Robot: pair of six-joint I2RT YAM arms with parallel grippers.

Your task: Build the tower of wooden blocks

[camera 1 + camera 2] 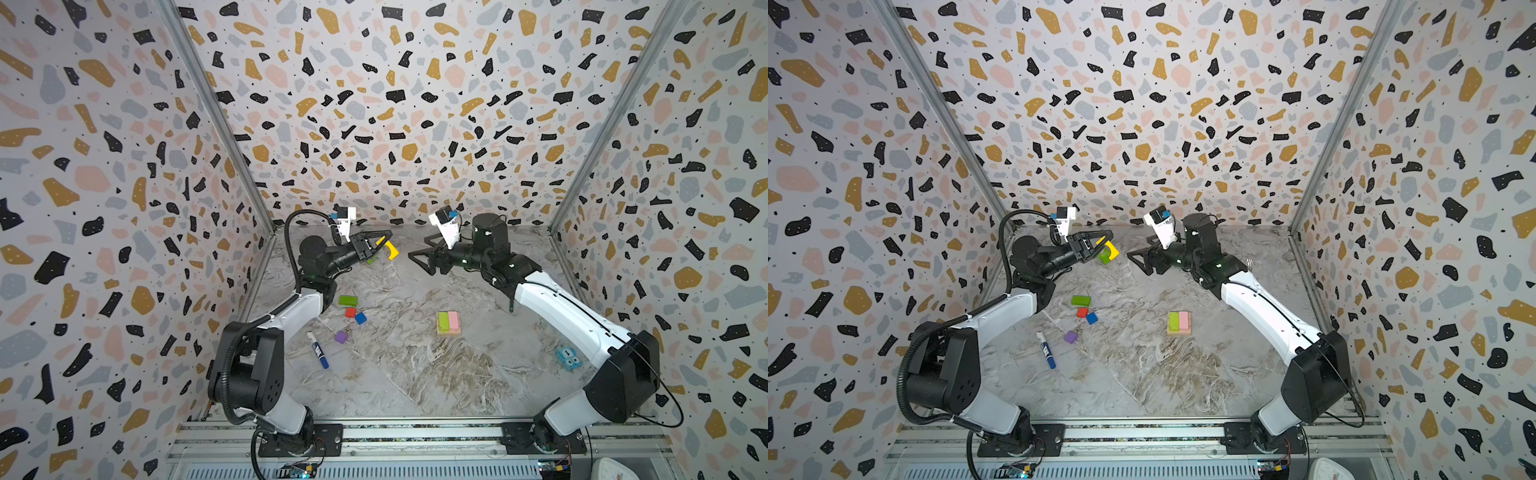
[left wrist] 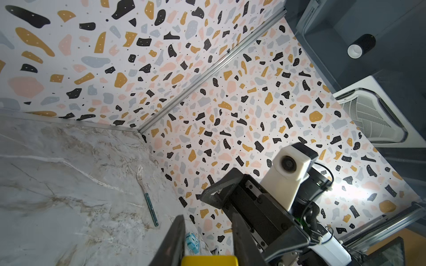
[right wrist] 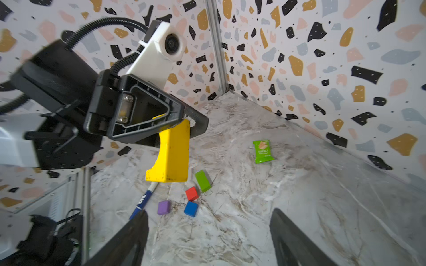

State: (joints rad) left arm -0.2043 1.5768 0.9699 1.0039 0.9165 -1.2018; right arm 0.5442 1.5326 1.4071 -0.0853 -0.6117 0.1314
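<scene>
1. Right wrist view shows a grey marbled worktop point(image 3: 299, 195) boxed in by speckled terrazzo walls point(image 3: 299, 57).
2. In both top views the tower point(image 1: 449, 323), tan bars under lime and pink, sits just right of the worktop's middle. A green bar point(image 1: 348, 300), red cube point(image 1: 350, 312), blue cube point(image 1: 360, 318) and purple cube point(image 1: 340, 337) lie loose at 9 o'clock.
3. Left claw point(image 1: 383, 240) hangs above the worktop at 11 o'clock, clamped on the yellow arch point(image 1: 392, 251).
4. Right claw point(image 1: 419, 254), at 1 o'clock, faces it, spread wide and empty.

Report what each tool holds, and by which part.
The left tool holds the yellow notched arch by one end, the rest hanging below. The right tool is open, holding nothing.
</scene>
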